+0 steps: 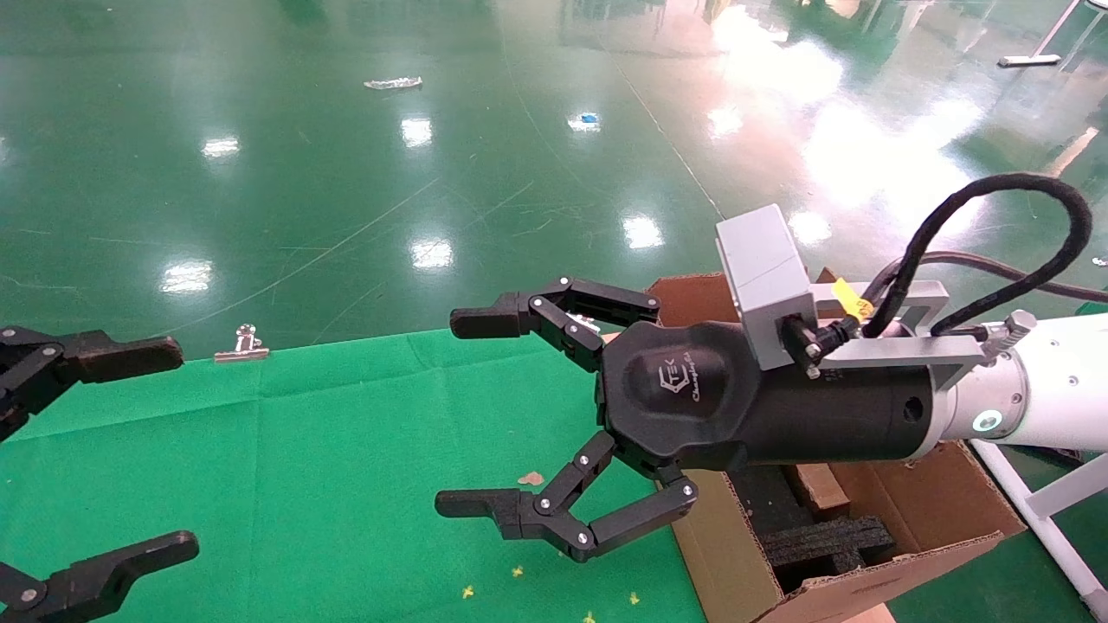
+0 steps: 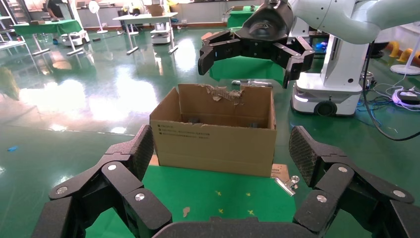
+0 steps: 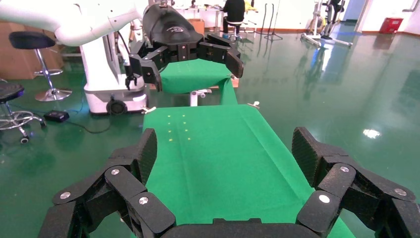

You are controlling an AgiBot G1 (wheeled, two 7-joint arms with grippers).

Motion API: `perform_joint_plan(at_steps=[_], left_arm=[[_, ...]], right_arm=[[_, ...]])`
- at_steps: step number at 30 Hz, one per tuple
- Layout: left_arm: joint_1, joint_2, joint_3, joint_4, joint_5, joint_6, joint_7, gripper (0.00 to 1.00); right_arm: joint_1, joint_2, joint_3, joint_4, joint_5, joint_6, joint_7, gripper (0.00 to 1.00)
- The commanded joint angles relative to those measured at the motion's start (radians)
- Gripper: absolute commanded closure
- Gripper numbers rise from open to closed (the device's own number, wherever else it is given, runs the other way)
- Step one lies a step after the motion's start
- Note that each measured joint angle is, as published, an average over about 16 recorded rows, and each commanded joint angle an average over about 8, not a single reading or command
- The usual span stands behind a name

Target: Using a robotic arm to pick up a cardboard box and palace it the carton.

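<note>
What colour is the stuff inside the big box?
Black. The foam inserts inside the brown carton show best in the head view.

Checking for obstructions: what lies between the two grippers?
Mostly bare green cloth between right gripper and left gripper, shown in the right wrist view.

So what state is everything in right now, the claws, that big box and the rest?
right gripper: open, empty, held above the green cloth beside the carton.
left gripper: open, empty, at the table's left side.
carton: top open, one flap edge torn, black foam inside.
green cloth: spread flat, a few small scraps on it.
binder clip: lying at the cloth's far edge.
</note>
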Motion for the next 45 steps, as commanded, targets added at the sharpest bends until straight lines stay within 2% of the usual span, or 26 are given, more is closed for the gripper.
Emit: perform_joint_plan(at_steps=[1, 45], left_arm=[[0.0, 0.0, 0.0, 0.0, 0.0, 0.0, 0.0, 0.0], [0.0, 0.0, 0.0, 0.0, 0.0, 0.0, 0.0, 0.0]], right_arm=[[0.001, 0.0, -0.001, -0.001, 0.0, 0.0, 0.0, 0.0], [0.004, -0.001, -0.004, -0.003, -0.002, 0.001, 0.001, 0.0]])
